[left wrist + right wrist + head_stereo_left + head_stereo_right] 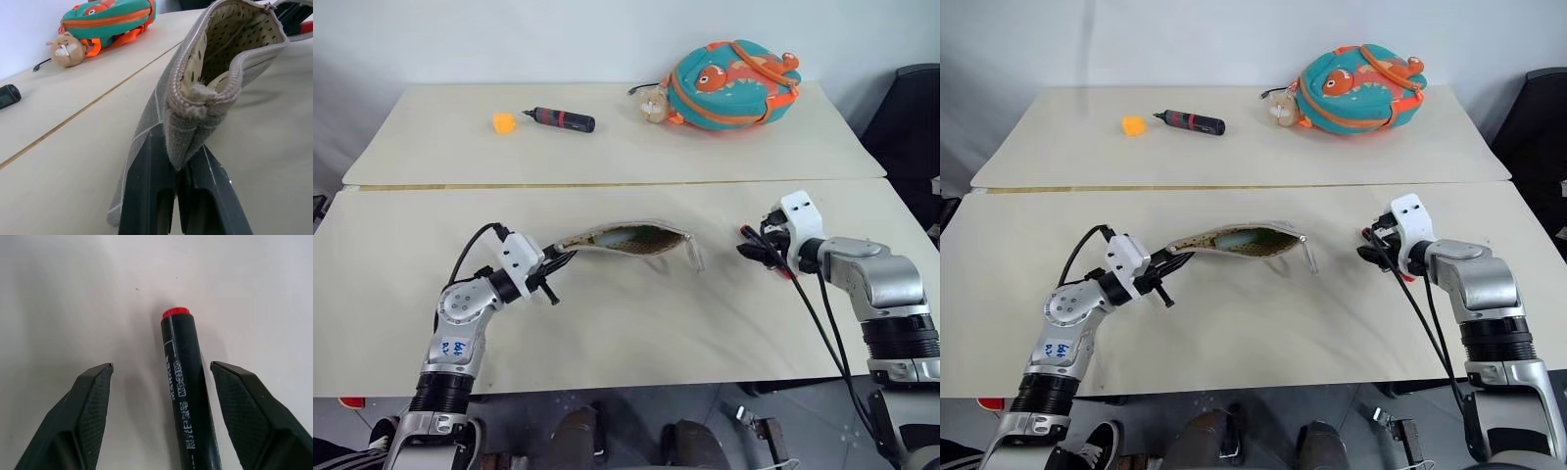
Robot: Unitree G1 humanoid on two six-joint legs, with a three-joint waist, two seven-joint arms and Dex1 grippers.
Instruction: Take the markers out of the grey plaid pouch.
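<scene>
Left wrist view makes the reason for the grip plain: the left gripper [178,171] has its two black fingers pressed shut on the end seam of the pouch [215,63], just at the foot of the zip, so the mouth gapes and the spotted lining shows. From the head views, the pouch [625,239] hangs in a shallow arc over the middle of the near table [636,323], one end lifted by the left gripper [551,272] and the far right end with its zip pull drooping towards the surface. Held this way, it stays open and steady for the other hand to reach in; I cannot tell whether any markers are inside, though a pale green patch shows through the opening.

Off to the right, well apart from the pouch, the right gripper [766,251] points down at the table with its fingers spread wide. Between them lies a dark marker [188,396] with a red end cap, touching neither finger as far as I can see. It looks about to be picked up to go into the pouch.

On the far table sit a fish backpack [732,85], a black-and-red tool [563,119] and a small orange block [504,122], none of them involved.
</scene>
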